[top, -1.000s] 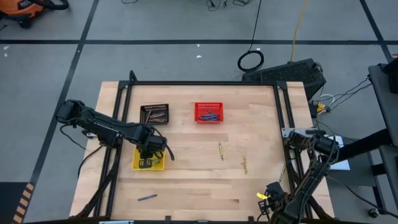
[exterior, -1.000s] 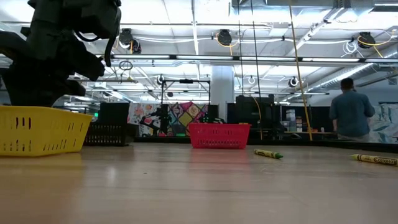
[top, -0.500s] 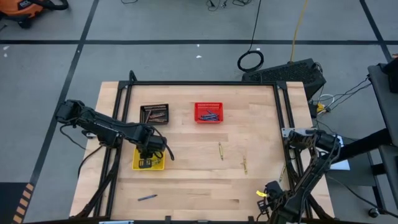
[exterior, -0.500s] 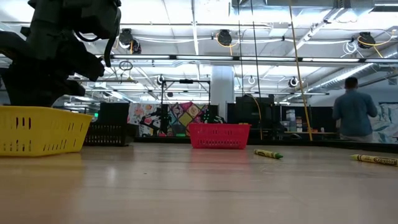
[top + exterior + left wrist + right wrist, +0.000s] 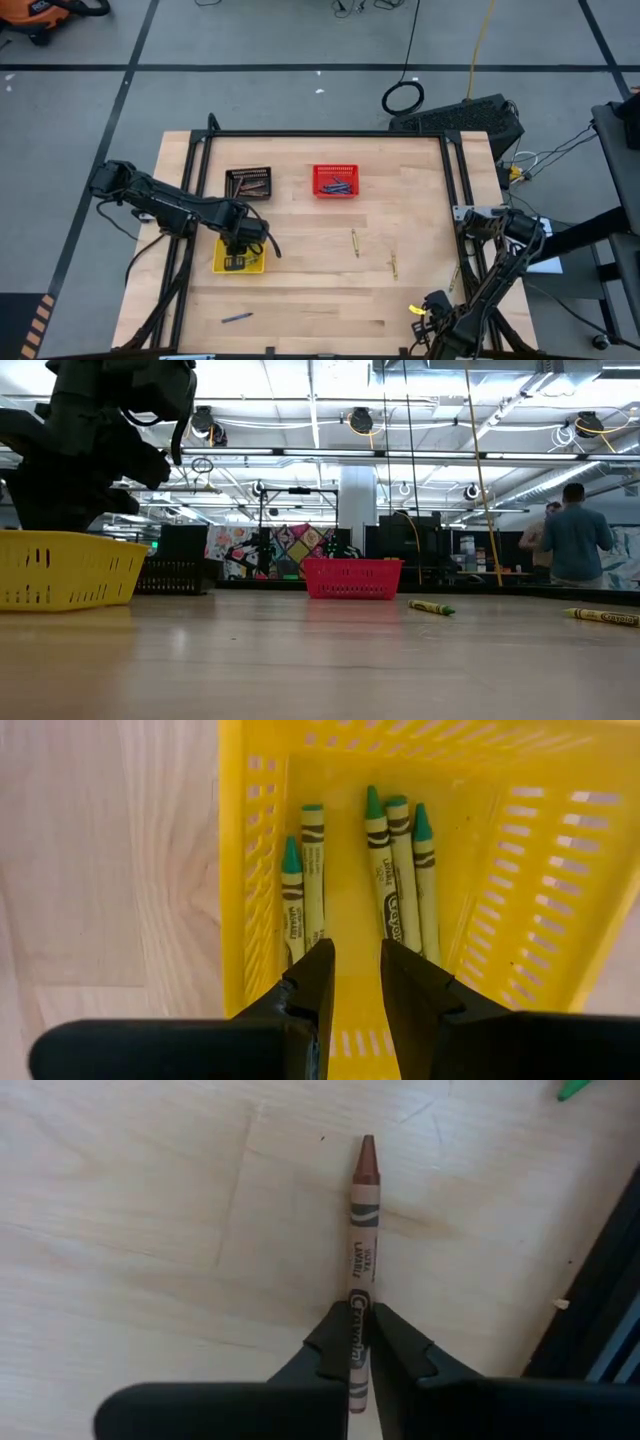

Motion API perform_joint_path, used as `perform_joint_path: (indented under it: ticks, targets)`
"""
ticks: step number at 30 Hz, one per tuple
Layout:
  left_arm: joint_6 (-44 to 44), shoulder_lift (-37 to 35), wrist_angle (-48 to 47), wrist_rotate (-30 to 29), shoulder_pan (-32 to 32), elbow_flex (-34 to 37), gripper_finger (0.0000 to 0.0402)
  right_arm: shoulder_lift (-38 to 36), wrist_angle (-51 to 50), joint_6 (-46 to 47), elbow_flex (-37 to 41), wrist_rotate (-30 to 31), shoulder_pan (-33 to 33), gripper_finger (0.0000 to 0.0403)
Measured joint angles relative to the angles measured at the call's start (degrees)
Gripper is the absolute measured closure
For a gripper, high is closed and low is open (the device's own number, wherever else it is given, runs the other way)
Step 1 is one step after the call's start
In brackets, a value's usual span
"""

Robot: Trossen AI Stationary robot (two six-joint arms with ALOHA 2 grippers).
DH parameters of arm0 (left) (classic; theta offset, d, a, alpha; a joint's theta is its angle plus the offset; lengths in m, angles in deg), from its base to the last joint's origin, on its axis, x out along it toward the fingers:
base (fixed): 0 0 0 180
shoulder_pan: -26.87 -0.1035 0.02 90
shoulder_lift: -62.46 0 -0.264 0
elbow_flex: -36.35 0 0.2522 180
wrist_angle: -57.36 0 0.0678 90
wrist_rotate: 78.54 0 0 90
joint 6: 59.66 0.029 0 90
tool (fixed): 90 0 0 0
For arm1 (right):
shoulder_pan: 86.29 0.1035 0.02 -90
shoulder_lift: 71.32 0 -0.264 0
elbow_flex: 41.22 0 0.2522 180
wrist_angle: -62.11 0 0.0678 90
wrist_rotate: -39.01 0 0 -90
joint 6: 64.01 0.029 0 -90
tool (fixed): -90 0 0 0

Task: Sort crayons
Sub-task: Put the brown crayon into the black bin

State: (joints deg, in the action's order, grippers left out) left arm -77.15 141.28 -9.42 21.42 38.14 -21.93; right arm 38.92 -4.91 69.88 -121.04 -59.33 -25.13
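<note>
A: Gripping the brown crayon (image 5: 357, 1270), is it?

B: Yes. The right tool (image 5: 359, 1342) has its dark fingers clenched on the paper-wrapped stick near its blunt end, at the lower right of the high view over pale wood grain. The crayon's long axis runs straight away from the fingers, its bare brown tip pointing forward.

A: And the left tool (image 5: 352, 982)?

B: It hangs over the yellow basket (image 5: 222, 262), left of centre in the high view, its fingers a narrow gap apart and grasping nothing. Below it five yellow-green crayons (image 5: 400, 870) lie side by side on the perforated plastic floor, green tips all pointing the same way, away from the tool.

A: The other baskets?

B: A black one (image 5: 248, 182) and a red one (image 5: 335, 180), both mesh, sit side by side toward the upper part of the worktop (image 5: 300, 290), with sticks inside.

A: Anything loose?

B: Two yellow-green crayons (image 5: 354, 242) lie right of centre on the planks, long axes running up and down the frame. A blue crayon (image 5: 236, 318) rests at lower left, lying nearly across the frame.
</note>
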Motion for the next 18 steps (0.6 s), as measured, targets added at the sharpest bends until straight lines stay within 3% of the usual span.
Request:
perform_joint_path:
  ticks: [6,12,18]
  targets:
    - [2.28,0.00,-4.51,1.02,0.00,-3.70,0.0326,-4.26,-1.04,-1.02,0.06,4.59,0.08,0.0401]
    - [6.06,-0.04,-8.88,1.00,0.00,-9.65,0.0326,-8.79,-5.29,-3.12,0.22,17.39,-0.31,0.0402]
    - [14.19,-0.04,-6.55,-2.08,-0.04,-15.18,0.0326,-13.10,-9.17,-6.14,0.17,29.78,-1.36,0.0402]
